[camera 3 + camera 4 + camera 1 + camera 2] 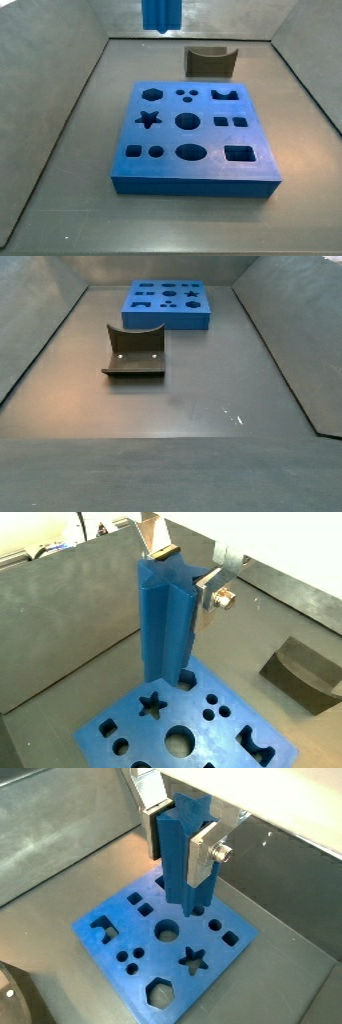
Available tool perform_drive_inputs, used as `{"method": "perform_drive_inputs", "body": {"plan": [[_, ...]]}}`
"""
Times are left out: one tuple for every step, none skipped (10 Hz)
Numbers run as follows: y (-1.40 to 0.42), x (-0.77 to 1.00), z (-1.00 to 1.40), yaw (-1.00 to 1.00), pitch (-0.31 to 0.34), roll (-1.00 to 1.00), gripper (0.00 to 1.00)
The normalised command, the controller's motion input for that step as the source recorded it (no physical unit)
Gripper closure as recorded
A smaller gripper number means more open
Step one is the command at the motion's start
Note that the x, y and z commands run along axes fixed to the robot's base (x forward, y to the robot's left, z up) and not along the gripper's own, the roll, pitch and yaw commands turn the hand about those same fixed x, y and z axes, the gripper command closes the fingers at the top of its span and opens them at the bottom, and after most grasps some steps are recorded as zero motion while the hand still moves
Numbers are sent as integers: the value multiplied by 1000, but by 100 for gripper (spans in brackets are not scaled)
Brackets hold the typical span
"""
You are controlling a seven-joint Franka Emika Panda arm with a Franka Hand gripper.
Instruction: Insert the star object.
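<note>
Star object (166,622) is clamped upright in the tool (187,570) in both wrist views, raised above the board (167,938). A side view shows only its lower end (the tool is out of frame), well above the board's star hole (148,120). Wrong rotation would jam the ridges on the rim.

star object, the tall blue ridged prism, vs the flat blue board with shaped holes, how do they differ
The star object is tall, slim and upright, clamped in the gripper above the floor; the blue board is flat, wide and lying on it. The prism has ridged sides; the board has shaped holes. Both share one blue.
</note>
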Motion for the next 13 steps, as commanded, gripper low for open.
{"method": "perform_drive_inputs", "body": {"plan": [[-100, 0, -797, -49, -81, 274, 100], [-40, -34, -651, 0, -74, 344, 100], [-14, -66, -577, 0, -63, 389, 100], [-34, -69, -631, -9, -57, 364, 100], [-14, -66, -783, -29, -90, 276, 100], [0, -37, -760, -37, -121, 119, 100], [0, 0, -597, -17, -107, 0, 100], [0, 0, -506, -9, -110, 0, 100], [0, 0, -503, -3, -90, 0, 100], [0, 0, -491, 0, -74, 3, 100], [0, 0, -509, 0, -80, 9, 100], [0, 0, -517, 0, -134, 11, 100], [0, 0, -483, 0, -113, 4, 100]]}}
